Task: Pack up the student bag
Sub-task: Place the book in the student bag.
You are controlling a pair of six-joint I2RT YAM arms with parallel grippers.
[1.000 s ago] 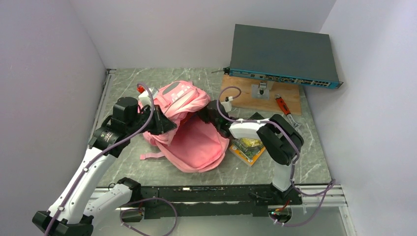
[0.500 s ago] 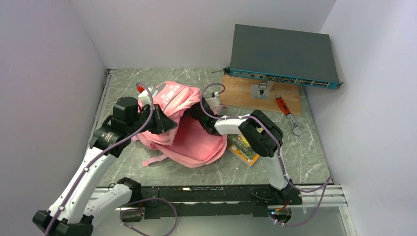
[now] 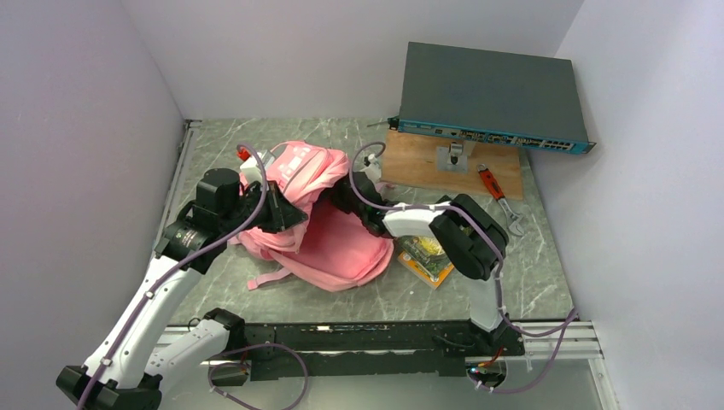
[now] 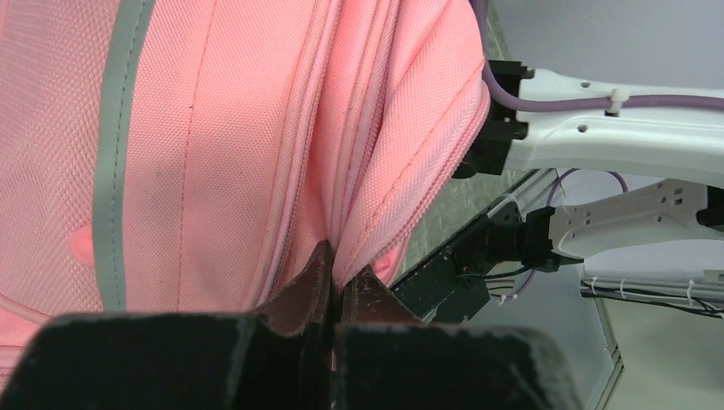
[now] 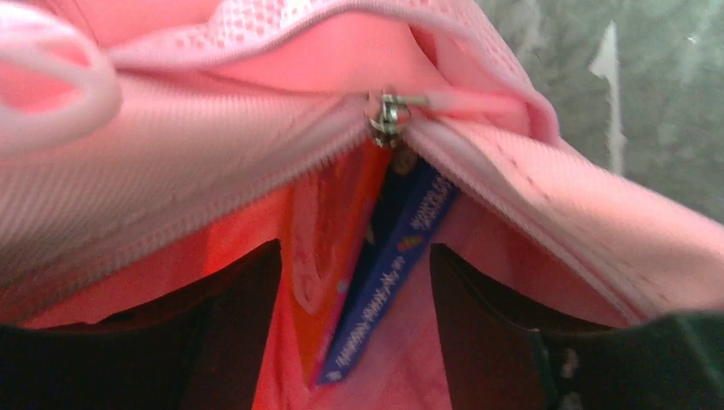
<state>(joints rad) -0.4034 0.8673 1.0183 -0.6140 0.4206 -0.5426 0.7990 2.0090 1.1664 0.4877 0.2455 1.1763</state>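
Student bag: the pink student bag (image 3: pixel 341 248) lies on the table (image 3: pixel 546 282), a little left of the middle of the top view. It is crumpled. Its upper part is lifted and folded, and one pink strap lies toward the lower left.
Left hand: the left hand (image 3: pixel 290 215) is at the left side of the bag. In the left wrist view its two fingers are pressed together (image 4: pixel 335 286) on a fold of pink fabric beside a seam, so it is clamped on the bag (image 4: pixel 213 128). A grey trim line runs down the fabric at the left of that view.
Right hand: the right hand (image 3: pixel 343 195) reaches from the right into the upper middle of the bag. In the right wrist view the two dark fingers stand apart (image 5: pixel 354 329) and they grip nothing.
Bag opening: the right wrist view looks into the open zip of the bag (image 5: pixel 529 196). The metal zip slider (image 5: pixel 386 111) sits at the top middle, where the two rows of teeth meet.
Book: a thin book (image 5: pixel 376 256) with a red cover and a blue spine is inside the opening, between the two open fingers. I cannot tell if a finger touches it.
Flat packet: a flat packet (image 3: pixel 427 256) with yellow and green print lies on the table just right of the bag, partly under the right arm.
Upper right of the top view: a grey network switch (image 3: pixel 491 90) rests tilted above a wooden board (image 3: pixel 418 162). A wrench (image 3: pixel 498 195) with a red handle lies near the board's right end.
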